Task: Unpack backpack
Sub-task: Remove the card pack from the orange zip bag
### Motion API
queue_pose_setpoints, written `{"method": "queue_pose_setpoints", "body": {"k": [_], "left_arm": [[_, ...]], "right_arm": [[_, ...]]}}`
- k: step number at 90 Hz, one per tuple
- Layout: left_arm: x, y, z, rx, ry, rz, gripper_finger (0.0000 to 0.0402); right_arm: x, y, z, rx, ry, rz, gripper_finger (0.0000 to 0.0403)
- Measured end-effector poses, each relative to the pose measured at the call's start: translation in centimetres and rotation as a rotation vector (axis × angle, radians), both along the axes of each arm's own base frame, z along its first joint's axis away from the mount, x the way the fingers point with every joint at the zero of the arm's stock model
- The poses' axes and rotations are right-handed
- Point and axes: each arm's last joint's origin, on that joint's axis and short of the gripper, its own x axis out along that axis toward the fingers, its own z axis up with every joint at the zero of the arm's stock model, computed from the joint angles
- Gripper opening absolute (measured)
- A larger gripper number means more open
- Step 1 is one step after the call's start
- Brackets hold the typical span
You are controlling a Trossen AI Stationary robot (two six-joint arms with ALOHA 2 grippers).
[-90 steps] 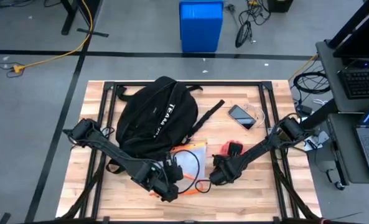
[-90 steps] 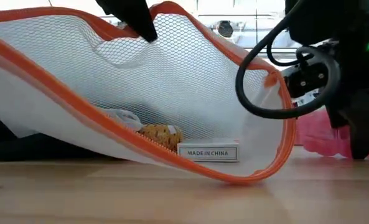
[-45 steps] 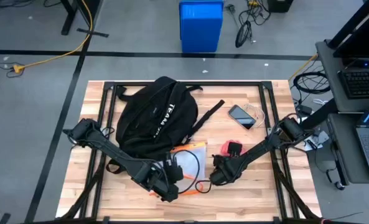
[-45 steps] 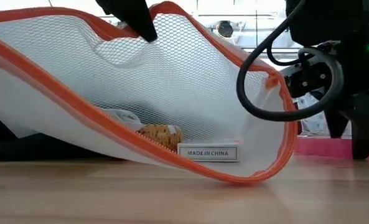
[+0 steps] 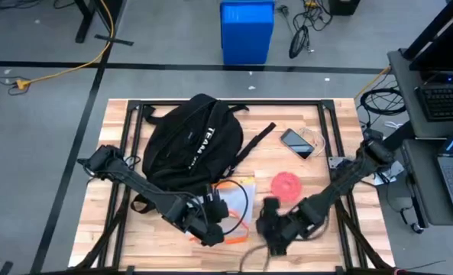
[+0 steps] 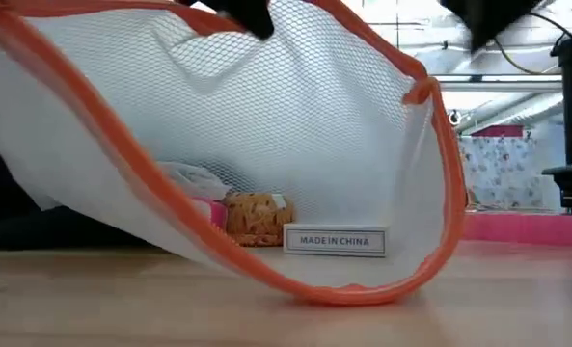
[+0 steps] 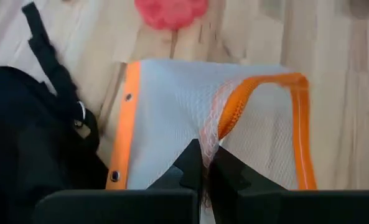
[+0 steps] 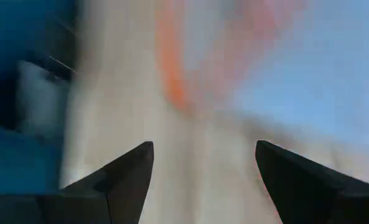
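Observation:
The black backpack (image 5: 192, 145) lies on the far left half of the table, and no gripper touches it. Just in front of it is a white mesh pouch with orange trim (image 5: 228, 205), also seen close up in the low view (image 6: 266, 145), with small items inside. My left gripper (image 5: 213, 229) (image 7: 203, 165) is shut on the pouch. A round pink thing (image 5: 287, 183) lies flat on the table to the pouch's right. My right gripper (image 5: 274, 233) (image 8: 203, 162) is open near the front edge, with nothing between its fingers. My left gripper pinches the pouch's mesh wall (image 7: 210, 134) between its two fingers, close to the orange-trimmed edge, and the mesh is bunched into a fold there. The fingers (image 6: 252, 12) come from above. The pouch hangs open below them, with its lower orange edge (image 6: 343, 289) on the table.
A phone (image 5: 296, 143) with a thin white cord lies at the far right. A loose black strap (image 5: 258, 136) lies beside the backpack. A black frame (image 5: 333, 130) runs around the tabletop. Bare wood shows at the near right (image 5: 348, 244).
My right gripper has moved fast from the pink thing toward the table's near edge, leaving the pink thing lying uncovered on the table. My left gripper has raised the pouch's upper edge, so the pouch stands taller and wider open, with its lower edge still on the table.

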Motion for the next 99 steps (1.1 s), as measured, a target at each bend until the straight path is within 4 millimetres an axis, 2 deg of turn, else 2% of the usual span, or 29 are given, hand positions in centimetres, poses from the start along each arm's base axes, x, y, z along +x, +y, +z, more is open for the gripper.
{"method": "queue_pose_setpoints", "body": {"k": [11, 21, 35, 48, 68, 85, 99], "left_arm": [[0.4, 0.2, 0.2, -0.018, -0.033, 0.010, 0.0000], [0.7, 0.3, 0.3, -0.015, -0.067, 0.025, 0.0000], [0.8, 0.4, 0.4, 0.011, -0.083, 0.042, 0.0000], [0.8, 0.4, 0.4, 0.017, -0.085, 0.047, 0.0000], [0.7, 0.3, 0.3, -0.012, -0.064, 0.026, 0.0000], [0.6, 0.1, 0.3, -0.021, -0.061, 0.016, 0.0000], [0.7, 0.1, 0.3, -0.019, -0.067, 0.019, 0.0000]], "right_arm": [[1.5, 2.8, 1.4, 0.004, -0.325, 0.233, 0.0270], [3.0, 3.7, 0.4, -0.050, -0.440, 0.314, 0.0270], [5.3, 2.1, -3.1, -0.125, -0.342, 0.261, 0.0270], [6.4, 0.0, -6.0, -0.207, -0.190, 0.178, 0.0270], [5.5, -2.6, -7.2, -0.363, -0.003, 0.003, 0.0270], [5.4, -3.0, -7.0, -0.452, -0.032, -0.067, 0.0270], [5.6, -3.3, -7.3, -0.601, -0.072, -0.107, 0.0270]]}}
